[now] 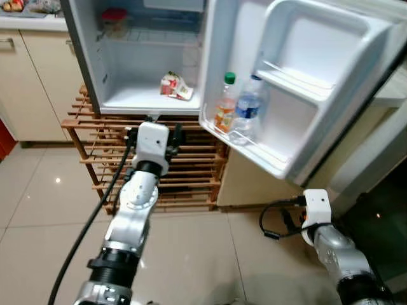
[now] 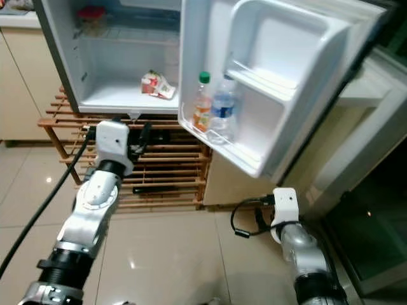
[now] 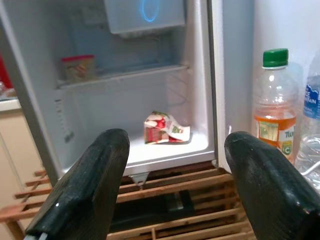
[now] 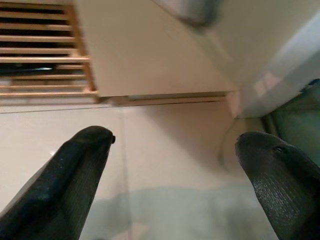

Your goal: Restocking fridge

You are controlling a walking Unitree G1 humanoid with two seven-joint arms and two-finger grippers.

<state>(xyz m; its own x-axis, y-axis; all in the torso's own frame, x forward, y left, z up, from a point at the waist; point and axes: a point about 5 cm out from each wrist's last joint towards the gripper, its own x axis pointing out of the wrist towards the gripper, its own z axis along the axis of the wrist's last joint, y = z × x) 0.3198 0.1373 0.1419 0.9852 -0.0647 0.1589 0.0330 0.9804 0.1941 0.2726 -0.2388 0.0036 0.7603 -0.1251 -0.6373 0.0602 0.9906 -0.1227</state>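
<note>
A small fridge (image 1: 133, 95) stands open on a wooden slatted rack (image 1: 191, 171). On its floor lies a crumpled red and white packet (image 1: 175, 86), also the packet (image 3: 165, 128). A red-lidded jar (image 1: 115, 21) sits on the upper shelf. The door shelf (image 1: 254, 149) holds a green-capped orange drink bottle (image 1: 225, 101) and a clear water bottle (image 1: 249, 107). My left gripper (image 3: 175, 185) is open and empty, raised in front of the rack below the fridge opening. My right gripper (image 4: 172, 185) is open and empty, hanging low over the floor under the door.
Cream kitchen cabinets (image 1: 38, 76) stand to the left of the fridge. The open door (image 1: 305, 82) juts out to the right above my right arm. A dark glass panel (image 1: 381, 229) is at the far right. Pale glossy tiles (image 1: 38, 203) cover the floor.
</note>
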